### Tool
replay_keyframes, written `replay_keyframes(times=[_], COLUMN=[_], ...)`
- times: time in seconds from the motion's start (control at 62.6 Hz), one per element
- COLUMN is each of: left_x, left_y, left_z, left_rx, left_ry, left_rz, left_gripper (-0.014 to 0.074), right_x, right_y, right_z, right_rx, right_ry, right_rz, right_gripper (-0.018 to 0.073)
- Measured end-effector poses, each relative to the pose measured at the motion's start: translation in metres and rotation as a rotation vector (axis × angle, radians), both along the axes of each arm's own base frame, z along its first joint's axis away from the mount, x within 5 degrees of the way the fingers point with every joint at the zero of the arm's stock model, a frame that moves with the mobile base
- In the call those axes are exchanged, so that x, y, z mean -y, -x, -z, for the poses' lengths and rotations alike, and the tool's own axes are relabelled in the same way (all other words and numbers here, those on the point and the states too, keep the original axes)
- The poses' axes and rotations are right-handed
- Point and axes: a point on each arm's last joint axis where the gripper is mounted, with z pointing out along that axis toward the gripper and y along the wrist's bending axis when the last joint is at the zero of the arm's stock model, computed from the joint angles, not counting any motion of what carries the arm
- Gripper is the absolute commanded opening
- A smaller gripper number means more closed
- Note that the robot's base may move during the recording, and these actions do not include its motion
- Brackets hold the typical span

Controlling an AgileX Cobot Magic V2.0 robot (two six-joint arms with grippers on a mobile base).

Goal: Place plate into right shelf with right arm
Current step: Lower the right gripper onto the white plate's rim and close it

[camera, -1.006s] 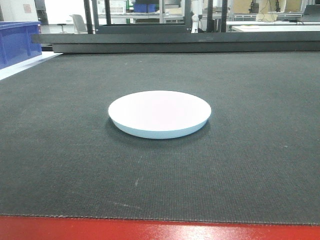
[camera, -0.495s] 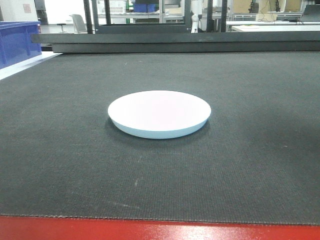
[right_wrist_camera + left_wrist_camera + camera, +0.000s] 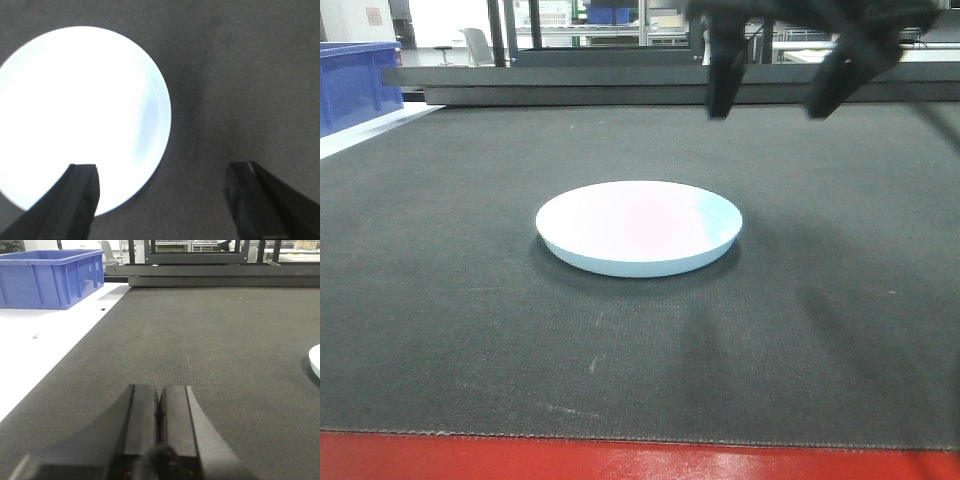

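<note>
A white round plate (image 3: 639, 227) lies flat on the dark mat in the middle of the table. My right gripper (image 3: 772, 100) hangs in the air above the plate's right edge, open and empty, its two black fingers wide apart. In the right wrist view the plate (image 3: 75, 110) fills the left half, with the right gripper (image 3: 162, 172) over its right rim. My left gripper (image 3: 160, 392) is shut and empty, low over the mat at the left; the plate's edge (image 3: 315, 360) shows at the far right of that view. No shelf is recognisable.
A blue plastic bin (image 3: 47, 277) stands on the white surface at the far left, also seen in the front view (image 3: 355, 85). A black frame (image 3: 670, 80) runs along the table's far edge. The table's red front edge (image 3: 620, 460) is near.
My right gripper has come into the front view from above and now hangs open over the plate's right side. The plate has not moved.
</note>
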Motion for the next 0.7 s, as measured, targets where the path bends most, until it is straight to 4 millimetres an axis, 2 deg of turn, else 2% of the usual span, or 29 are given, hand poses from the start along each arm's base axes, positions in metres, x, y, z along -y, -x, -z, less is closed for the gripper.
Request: replay_keyframes(times=[0.239,0.527,0.703], left_x=[0.0,0.0,0.0], left_y=[0.0,0.0,0.0], left_z=[0.0,0.0,0.0], left_rx=[0.0,0.0,0.0], left_ry=[0.0,0.0,0.0], left_rz=[0.0,0.0,0.0], left_gripper=[-0.0047,-0.0047,-0.0047], right_x=[-0.015,-0.024,-0.027], right_y=[-0.026,-0.04,-0.046], right_z=[0.032,0.068,0.081], right_rx=[-0.064,-0.104,-0.099], right_ry=[0.053,0.074,0.085], right_rz=[-0.003,-0.012,-0.024], right_gripper=[0.06,0.0426,0.0408])
